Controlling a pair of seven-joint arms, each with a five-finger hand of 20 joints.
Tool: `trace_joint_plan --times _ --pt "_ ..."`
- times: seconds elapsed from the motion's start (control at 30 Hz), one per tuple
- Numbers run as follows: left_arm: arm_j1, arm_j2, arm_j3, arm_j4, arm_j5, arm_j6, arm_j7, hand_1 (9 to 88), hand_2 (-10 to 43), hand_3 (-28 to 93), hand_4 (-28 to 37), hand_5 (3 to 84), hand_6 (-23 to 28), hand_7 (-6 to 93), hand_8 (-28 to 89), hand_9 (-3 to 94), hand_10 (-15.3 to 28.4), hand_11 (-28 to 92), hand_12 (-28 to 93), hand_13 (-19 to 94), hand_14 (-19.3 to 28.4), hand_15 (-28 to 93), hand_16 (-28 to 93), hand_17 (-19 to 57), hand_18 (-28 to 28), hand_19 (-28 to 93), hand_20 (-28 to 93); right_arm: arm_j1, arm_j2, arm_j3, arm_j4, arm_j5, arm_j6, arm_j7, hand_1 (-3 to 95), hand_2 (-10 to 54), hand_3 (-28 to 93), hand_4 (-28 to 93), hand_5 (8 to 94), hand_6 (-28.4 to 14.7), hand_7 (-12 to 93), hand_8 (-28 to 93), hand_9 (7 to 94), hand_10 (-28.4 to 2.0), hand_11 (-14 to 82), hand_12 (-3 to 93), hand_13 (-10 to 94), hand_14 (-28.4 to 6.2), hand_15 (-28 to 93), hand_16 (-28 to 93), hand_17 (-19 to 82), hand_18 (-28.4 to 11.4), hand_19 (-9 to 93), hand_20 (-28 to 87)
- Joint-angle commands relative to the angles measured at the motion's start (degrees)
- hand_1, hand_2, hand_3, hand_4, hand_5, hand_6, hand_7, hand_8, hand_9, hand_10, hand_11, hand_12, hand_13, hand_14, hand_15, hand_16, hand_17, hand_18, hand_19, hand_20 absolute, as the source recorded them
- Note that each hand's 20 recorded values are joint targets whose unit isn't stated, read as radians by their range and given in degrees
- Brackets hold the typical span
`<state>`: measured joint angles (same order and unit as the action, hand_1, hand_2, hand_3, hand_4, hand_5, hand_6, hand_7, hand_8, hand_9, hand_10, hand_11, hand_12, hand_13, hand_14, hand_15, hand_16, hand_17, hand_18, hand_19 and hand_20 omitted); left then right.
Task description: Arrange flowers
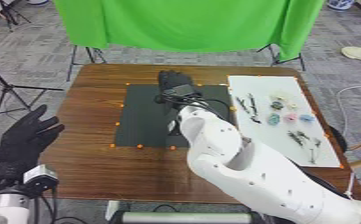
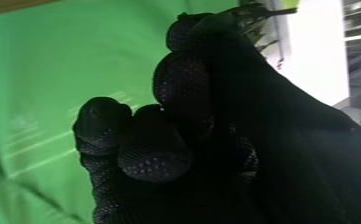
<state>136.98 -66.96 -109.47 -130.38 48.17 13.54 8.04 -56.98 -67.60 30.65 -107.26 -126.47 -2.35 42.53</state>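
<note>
Flowers (image 1: 290,118) lie on the white sheet (image 1: 255,145) on the bench (image 1: 92,167), right hand (image 1: 176,81) over the dark mat (image 1: 141,117), left hand (image 1: 27,139) loosely spread; right wrist view adds a leafy sprig (image 2: 274,12) pinched at the right hand's fingertips

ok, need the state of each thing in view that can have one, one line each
left hand: open
right hand: curled, pinching a sprig
flower heads: loose, lying on white board
twigs: loose, lying on white board
white board: flat
dark mat: flat
green cloth: hanging
</note>
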Motion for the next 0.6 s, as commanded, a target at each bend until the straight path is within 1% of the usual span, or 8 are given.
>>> trace_joint_plan --times 0.03,0.1,0.17,0.2,0.23,0.27,0.5,0.6 --pt "-4.38 0.56 2.89 2.03 0.70 -1.18 -1.58 23.7 4.4 81 -22.0 35.1 8.7 15.3 -10 35.6 20.3 30 10 26 26.7 53 -9 -11.5 23.6 56 3 -4.71 -9.65 1.33 5.28 -1.59 -6.34 -2.61 48.8 -6.9 89 -28 82.4 -2.9 33 23 78.2 -12.6 55.8 36.8 77 -9.1 91 20 33 -28.4 93 52" --pt "-5.66 0.81 4.45 2.45 0.61 -1.56 -1.52 23.7 4.4 81 -22.0 35.1 8.7 15.4 -10 35.6 20.2 30 10 26 26.8 53 -9 -11.5 23.6 56 3 -5.31 -9.89 0.73 6.57 -0.91 -6.72 -2.08 48.8 -7.0 89 -28 82.3 -2.9 33 23 78.2 -12.5 55.8 36.8 77 -9.2 91 20 33 -28.4 93 52" --pt "-8.73 1.48 6.57 3.71 0.68 -2.25 -0.99 23.7 4.4 81 -22.0 35.0 8.7 15.3 -10 35.6 20.3 29 10 26 26.7 53 -9 -11.5 23.6 56 3 -4.23 -9.60 -0.18 8.11 0.40 -6.17 -0.39 48.7 -6.9 89 -28 82.3 -2.9 33 23 78.2 -12.7 55.8 36.7 77 -9.3 91 20 33 -28.4 93 52" --pt "-9.42 1.62 6.70 3.78 0.91 -2.70 -1.40 23.8 4.4 81 -22.0 35.0 8.7 15.3 -10 35.5 20.3 29 10 26 26.8 53 -9 -11.5 23.6 56 3 -4.31 -9.98 -0.18 9.07 0.51 -6.26 -0.04 48.7 -6.8 89 -28 82.2 -2.8 33 22 78.2 -12.7 55.9 36.7 77 -9.3 91 20 33 -28.4 93 52" --pt "-10.37 1.63 6.53 4.16 1.28 -3.80 -2.05 23.8 4.4 81 -22.0 35.0 8.7 15.3 -10 35.5 20.3 30 10 26 26.8 53 -9 -11.5 23.6 56 3 2.27 -7.09 -7.57 9.87 7.58 -0.65 4.63 48.7 -6.8 89 -28 82.2 -2.8 33 22 78.1 -12.7 55.9 36.7 77 -9.3 91 20 33 -28.4 93 52" --pt "-10.04 2.41 6.99 4.05 0.82 -2.76 -0.57 23.8 4.4 81 -22.0 35.0 8.7 15.3 -10 35.5 20.3 30 10 26 26.7 53 -9 -11.5 23.6 56 3 -1.69 -9.23 -3.05 10.72 3.58 -4.69 2.48 48.7 -6.8 89 -28 82.1 -2.8 33 22 78.1 -12.6 55.9 36.7 77 -9.3 91 20 33 -28.4 93 52" --pt "-11.10 2.46 6.98 4.33 0.90 -3.26 -0.25 23.8 4.3 81 -21.9 34.9 8.7 15.3 -10 35.4 20.2 29 10 26 26.8 53 -9 -11.5 23.6 56 3 -3.50 -10.25 -2.02 13.60 5.24 -7.31 3.84 48.6 -6.5 89 -28 82.0 -2.9 33 22 78.1 -12.8 56.1 36.2 77 -9.6 91 19 32 -28.4 93 52" --pt "-11.72 2.52 7.38 4.49 1.08 -3.69 -0.15 23.8 4.3 81 -21.8 34.9 8.6 15.3 -10 35.4 20.3 29 10 26 26.8 53 -9 -11.6 23.7 56 3 -1.19 -9.69 -4.80 14.64 7.81 -4.85 5.65 48.6 -6.4 88 -28 81.8 -2.8 34 21 77.9 -12.9 56.2 36.1 76 -9.6 91 19 32 -28.4 93 52"
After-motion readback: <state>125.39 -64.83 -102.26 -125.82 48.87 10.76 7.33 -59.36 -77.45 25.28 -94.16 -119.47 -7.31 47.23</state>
